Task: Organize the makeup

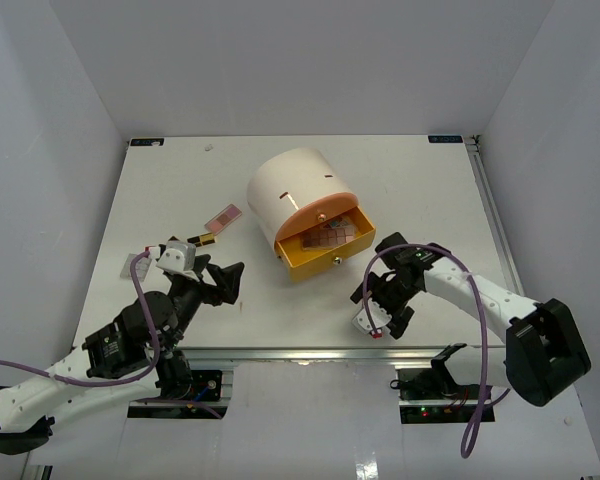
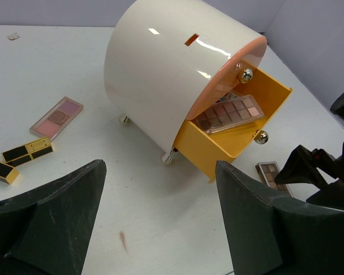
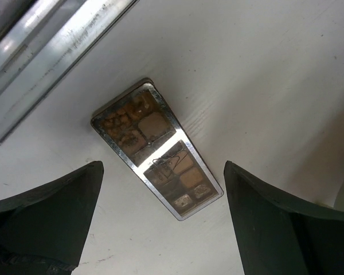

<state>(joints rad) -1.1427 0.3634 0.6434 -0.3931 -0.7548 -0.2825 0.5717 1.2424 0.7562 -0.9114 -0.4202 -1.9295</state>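
Right tool point(image 3: 160, 172) spread, over brown palette point(image 3: 157, 148) flat on desk point(image 3: 264, 74) by front rail point(image 3: 57, 46). Left tool point(image 2: 160, 169) spread, empty. Open yellow drawer point(image 2: 218, 154) holds second palette point(image 2: 229, 113); pink palette point(image 2: 57, 116), bars point(image 2: 27, 152) loose on desk.

Overhead camera sees the whole desk point(image 1: 170, 190); left wrist shares its yellow drawer point(image 2: 218, 152) from low, right wrist peers closely down

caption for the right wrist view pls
Open right claw poised over a small brown palette lying flat on the white table.
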